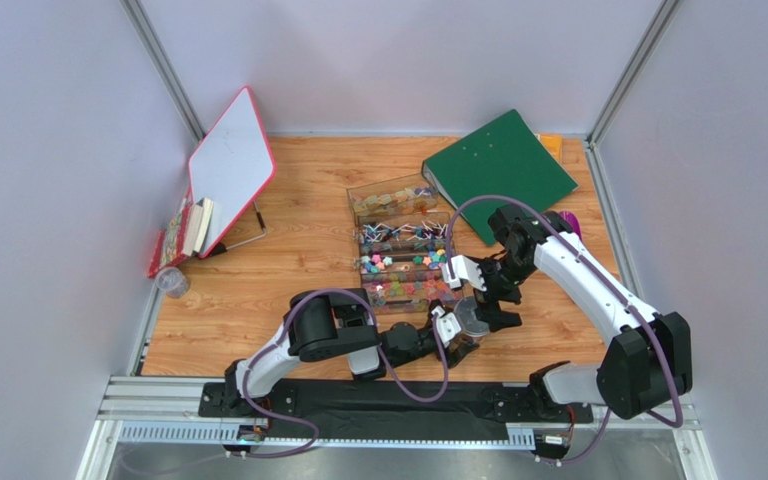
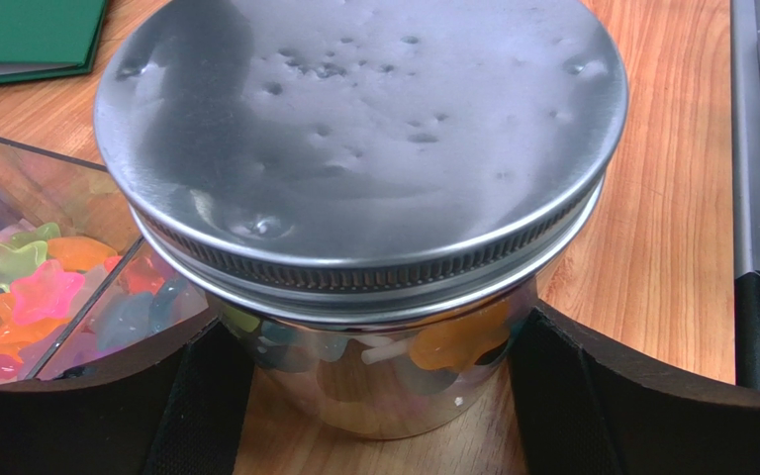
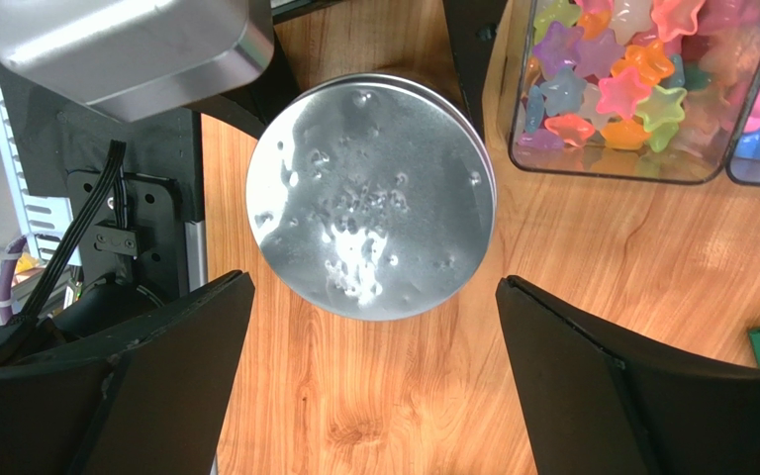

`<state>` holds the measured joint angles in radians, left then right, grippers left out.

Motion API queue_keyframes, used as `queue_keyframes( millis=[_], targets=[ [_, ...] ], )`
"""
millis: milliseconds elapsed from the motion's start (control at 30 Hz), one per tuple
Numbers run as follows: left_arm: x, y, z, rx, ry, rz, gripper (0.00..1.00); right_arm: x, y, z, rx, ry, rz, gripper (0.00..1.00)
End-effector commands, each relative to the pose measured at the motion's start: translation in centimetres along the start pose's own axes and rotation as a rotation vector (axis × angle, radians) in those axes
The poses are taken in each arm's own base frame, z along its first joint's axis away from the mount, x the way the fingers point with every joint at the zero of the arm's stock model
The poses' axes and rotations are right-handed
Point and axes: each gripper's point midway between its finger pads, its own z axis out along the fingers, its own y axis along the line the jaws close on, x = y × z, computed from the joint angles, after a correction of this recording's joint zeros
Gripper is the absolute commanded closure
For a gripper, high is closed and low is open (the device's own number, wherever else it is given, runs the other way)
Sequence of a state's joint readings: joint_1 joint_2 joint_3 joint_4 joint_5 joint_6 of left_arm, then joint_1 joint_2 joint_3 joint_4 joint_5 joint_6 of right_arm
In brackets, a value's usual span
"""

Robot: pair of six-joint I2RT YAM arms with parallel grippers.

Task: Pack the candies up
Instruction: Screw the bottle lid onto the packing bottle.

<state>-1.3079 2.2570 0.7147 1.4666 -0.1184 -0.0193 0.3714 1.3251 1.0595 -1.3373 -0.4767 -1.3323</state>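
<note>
Left fingers (image 2: pixel 181 416) pressed on both sides of glass jar (image 2: pixel 374 386); I read left gripper (image 2: pixel 379 336) as clamping it. Metal lid (image 3: pixel 369 198) sits on jar. Right gripper (image 3: pixel 369 386) spread wide above lid, touching nothing. Candies (image 2: pixel 453 341) inside jar, more in clear box (image 3: pixel 602 174) just beside.

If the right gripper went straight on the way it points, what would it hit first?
Probably the silver lid, centred just beyond the open right gripper; how far off is unclear.
</note>
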Motion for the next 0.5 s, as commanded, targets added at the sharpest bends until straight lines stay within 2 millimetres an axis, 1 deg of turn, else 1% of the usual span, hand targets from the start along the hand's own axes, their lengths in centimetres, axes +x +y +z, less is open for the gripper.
queue_keyframes(
  millis=[0, 167, 367, 467],
  targets=[
    [11.2, -0.1, -4.6, 0.035, 0.380, 0.116, 1.00, -1.5, -0.7, -0.2, 0.012, -0.041, -0.046, 0.00],
    [11.2, -0.1, -4.6, 0.036, 0.375, 0.107, 1.00, -1.8, -0.3, 0.2, 0.002, -0.042, -0.057, 0.00],
    [11.0, -0.3, -4.7, 0.042, 0.370, 0.080, 1.00, -0.6, 1.5, 0.6, -0.001, -0.010, -0.051, 0.00],
    [11.1, 0.0, -4.6, 0.031, 0.370, 0.075, 1.00, -0.1, 2.4, 0.8, 0.002, 0.002, -0.032, 0.00]
  ],
)
